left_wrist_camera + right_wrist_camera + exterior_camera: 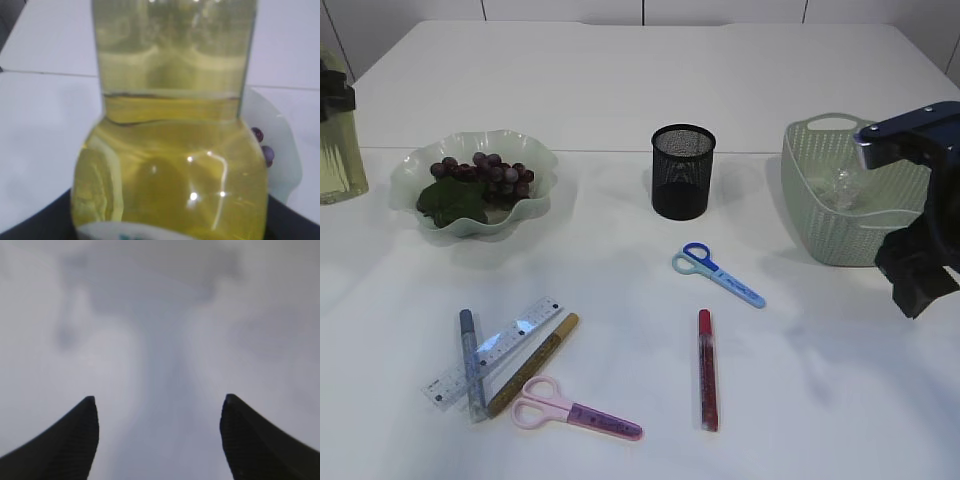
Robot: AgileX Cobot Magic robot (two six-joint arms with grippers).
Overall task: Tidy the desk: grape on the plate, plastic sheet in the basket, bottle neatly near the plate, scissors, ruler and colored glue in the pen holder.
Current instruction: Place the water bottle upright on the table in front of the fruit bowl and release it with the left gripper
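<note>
My left gripper [332, 95] is shut on the bottle [340, 160] of yellow liquid, upright at the far left beside the plate [535, 160]. In the left wrist view the bottle [170, 150] fills the frame and hides the jaws. The grape [485, 172] lies on the plate. A crumpled plastic sheet [842, 185] sits in the basket [820, 200]. On the table lie blue scissors [720, 272], pink scissors [575, 410], the ruler [495, 350], and red [706, 368], gold [532, 364] and blue [471, 362] glue. My right gripper [920, 270] hangs open and empty before the basket.
The black mesh pen holder [683, 170] stands at the centre back. The plate's rim [285, 150] and a few grapes [262, 145] show right of the bottle in the left wrist view. The right wrist view shows only blurred white table between its fingers [75, 440].
</note>
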